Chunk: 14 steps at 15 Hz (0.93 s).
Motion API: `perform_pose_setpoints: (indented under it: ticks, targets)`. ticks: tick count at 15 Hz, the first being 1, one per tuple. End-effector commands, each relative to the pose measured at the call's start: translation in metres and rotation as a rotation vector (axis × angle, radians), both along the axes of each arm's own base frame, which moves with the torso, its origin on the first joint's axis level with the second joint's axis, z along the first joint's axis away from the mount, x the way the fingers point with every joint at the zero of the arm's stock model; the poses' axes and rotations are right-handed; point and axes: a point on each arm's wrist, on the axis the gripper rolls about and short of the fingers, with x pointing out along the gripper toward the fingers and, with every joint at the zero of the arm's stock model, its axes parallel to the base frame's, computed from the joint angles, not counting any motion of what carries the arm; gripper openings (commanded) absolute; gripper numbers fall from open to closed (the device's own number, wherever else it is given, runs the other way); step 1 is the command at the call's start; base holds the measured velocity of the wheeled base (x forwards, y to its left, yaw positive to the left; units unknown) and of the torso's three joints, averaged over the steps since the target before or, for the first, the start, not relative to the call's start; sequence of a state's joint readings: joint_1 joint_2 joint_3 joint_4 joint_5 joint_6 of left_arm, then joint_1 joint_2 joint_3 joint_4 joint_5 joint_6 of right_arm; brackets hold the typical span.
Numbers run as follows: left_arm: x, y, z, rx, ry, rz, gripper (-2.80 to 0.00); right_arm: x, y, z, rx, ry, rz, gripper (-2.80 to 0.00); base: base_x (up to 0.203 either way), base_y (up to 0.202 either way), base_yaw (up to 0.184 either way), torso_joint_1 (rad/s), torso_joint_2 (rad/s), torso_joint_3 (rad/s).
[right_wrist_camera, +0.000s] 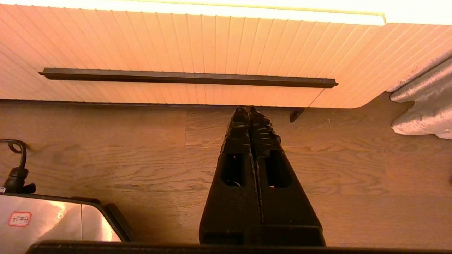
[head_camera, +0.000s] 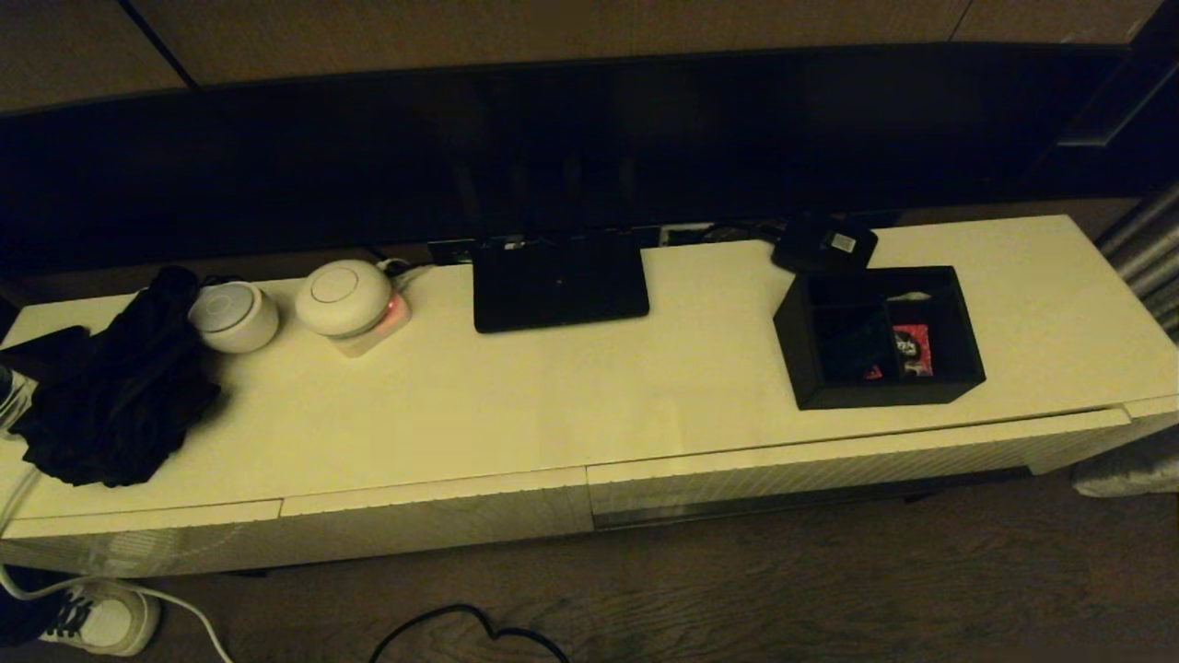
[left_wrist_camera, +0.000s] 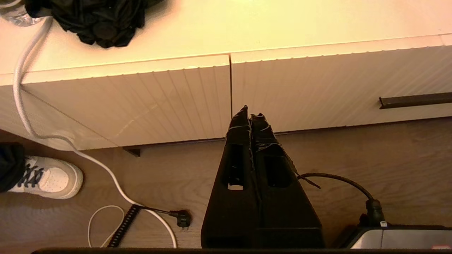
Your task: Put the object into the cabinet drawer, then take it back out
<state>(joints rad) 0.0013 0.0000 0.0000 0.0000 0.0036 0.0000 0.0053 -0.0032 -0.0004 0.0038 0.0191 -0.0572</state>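
The right gripper (right_wrist_camera: 250, 110), fingers pressed together and empty, hangs below the drawer (right_wrist_camera: 197, 53); its handle (right_wrist_camera: 187, 78) runs crosswise just ahead.

No readable text, white device label (head_camera: 842, 242) illegible

Object (head_camera: 880, 336): black rectangular open-top box, inner dividers, red and white packets inside. Upright on cabinet top, near front edge, toward right end. Cabinet drawer (head_camera: 829, 465): wide, white ribbed front, shut, directly below the box.
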Motion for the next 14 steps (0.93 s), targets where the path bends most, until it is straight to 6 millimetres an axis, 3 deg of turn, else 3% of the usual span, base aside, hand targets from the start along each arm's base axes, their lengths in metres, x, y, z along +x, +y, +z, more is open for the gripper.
perform_pose_setpoints:
  ticks: [1, 14]
  targets:
    - [0.0002, 0.0, -0.0009, 0.0, 0.003, 0.0, -2.8, 0.0002, 0.0, -0.0008, -0.004, 0.009, 0.003, -2.8, 0.0, 0.0, 0.0, 0.0, 0.0, 0.0]
    - [0.0002, 0.0, -0.0009, 0.0, 0.003, 0.001, -2.8, 0.0002, 0.0, -0.0005, -0.001, 0.006, 0.002, -2.8, 0.0, 0.0, 0.0, 0.0, 0.0, 0.0]
